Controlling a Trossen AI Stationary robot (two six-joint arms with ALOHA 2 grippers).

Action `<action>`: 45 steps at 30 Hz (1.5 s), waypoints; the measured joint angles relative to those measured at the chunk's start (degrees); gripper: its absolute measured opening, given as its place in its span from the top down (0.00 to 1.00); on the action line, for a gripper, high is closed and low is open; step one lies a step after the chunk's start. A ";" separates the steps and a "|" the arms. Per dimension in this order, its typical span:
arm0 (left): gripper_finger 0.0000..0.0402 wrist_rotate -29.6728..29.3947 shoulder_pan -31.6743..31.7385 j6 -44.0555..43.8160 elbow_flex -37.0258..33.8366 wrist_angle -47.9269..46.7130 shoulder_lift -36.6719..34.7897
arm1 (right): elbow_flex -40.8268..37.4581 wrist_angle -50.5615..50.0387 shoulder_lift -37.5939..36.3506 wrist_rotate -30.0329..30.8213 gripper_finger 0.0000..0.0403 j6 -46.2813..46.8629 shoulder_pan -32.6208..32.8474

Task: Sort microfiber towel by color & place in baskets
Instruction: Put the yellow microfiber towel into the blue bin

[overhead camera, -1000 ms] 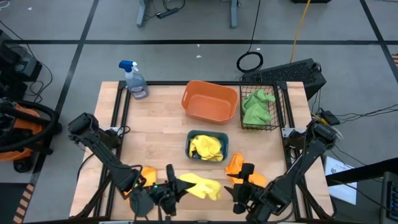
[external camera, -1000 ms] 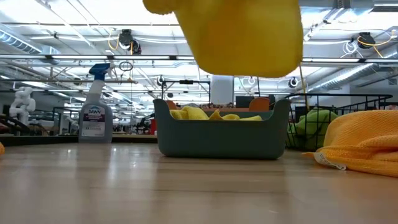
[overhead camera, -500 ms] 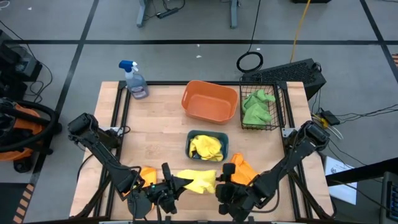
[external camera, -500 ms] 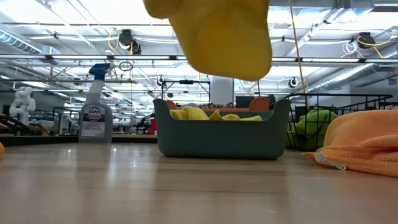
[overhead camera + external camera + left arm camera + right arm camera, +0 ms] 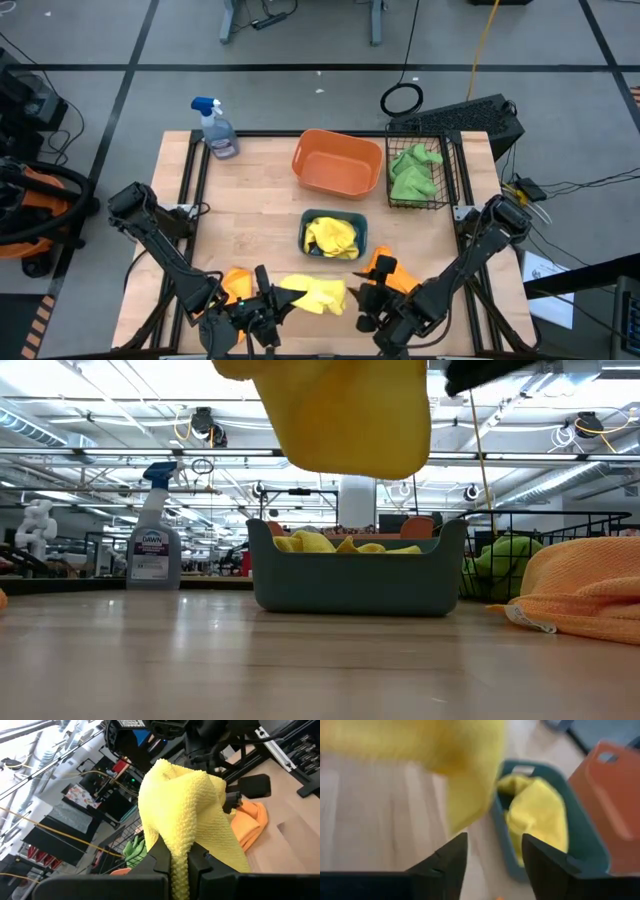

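My left gripper (image 5: 272,303) is near the table's front edge, shut on a yellow towel (image 5: 315,294) that hangs clear of the table (image 5: 340,410). My right gripper (image 5: 362,300) stands open just to the right of the towel's free end, and nothing is between its fingers (image 5: 492,865). One orange towel (image 5: 386,272) lies on the table by the right arm, and another (image 5: 238,284) lies by the left arm. The teal tray (image 5: 306,232) holds yellow towels. The wire basket (image 5: 450,170) holds green ones. The orange tub (image 5: 337,162) stands at the back. My left gripper pinches a bunched part of the yellow towel (image 5: 179,851) between its two fingers. The fingers reach in about level from the table's left. The towel bulges out past the fingertips toward the right arm. It is lifted clear, and its lower edge (image 5: 350,465) is well above the table.
A spray bottle (image 5: 215,128) stands at the table's far left corner. Bare wood lies between the tray and the left edge (image 5: 245,225). The tray stands just behind the held towel. Both arms crowd the front edge.
My right gripper has moved only a little toward the table's left, still beside the orange towel and just to the right of the yellow towel's free end. The orange towel has stayed on the table. The yellow towel stays lifted, and its free end has drawn in a little.
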 joint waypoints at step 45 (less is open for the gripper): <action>0.96 1.21 1.51 -4.56 0.04 -1.92 0.10 | -0.02 31.08 2.47 3.03 0.94 -33.37 1.89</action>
